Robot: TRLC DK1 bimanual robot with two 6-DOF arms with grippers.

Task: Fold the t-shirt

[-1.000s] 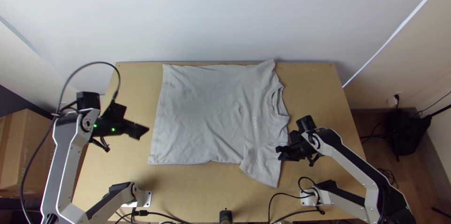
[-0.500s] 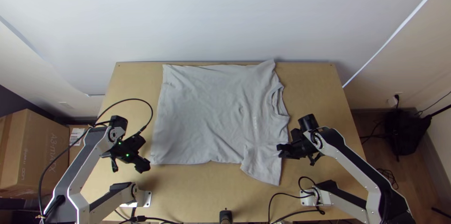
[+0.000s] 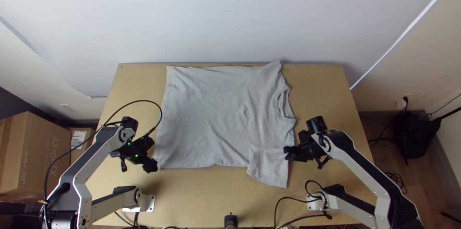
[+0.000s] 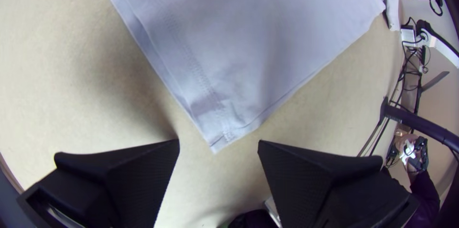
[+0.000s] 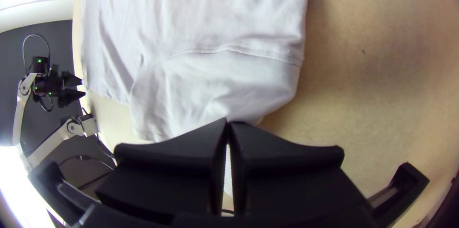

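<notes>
A light grey t-shirt (image 3: 216, 114) lies spread flat on the table, its collar toward the right and hem toward the left. At its near left corner is my left gripper (image 3: 154, 165). In the left wrist view the left gripper (image 4: 219, 144) stands open, with the hem corner (image 4: 217, 132) of the shirt between and just beyond its fingers. By the near sleeve on the right is my right gripper (image 3: 286, 154). The right wrist view has the right gripper (image 5: 228, 122) shut on the sleeve (image 5: 191, 94), with cloth showing behind its fingers.
Bare wooden table (image 3: 326, 85) surrounds the shirt. Cables (image 3: 288, 200) run along the near edge beside a black camera mount (image 3: 231, 220). Cardboard boxes (image 3: 33, 157) stand left of the table, and a wall rises behind its far edge.
My left gripper has come toward the near edge and slightly right, reaching the shirt's near left corner. The right gripper has shifted very slightly, and the near sleeve's tip has drawn up a little.
</notes>
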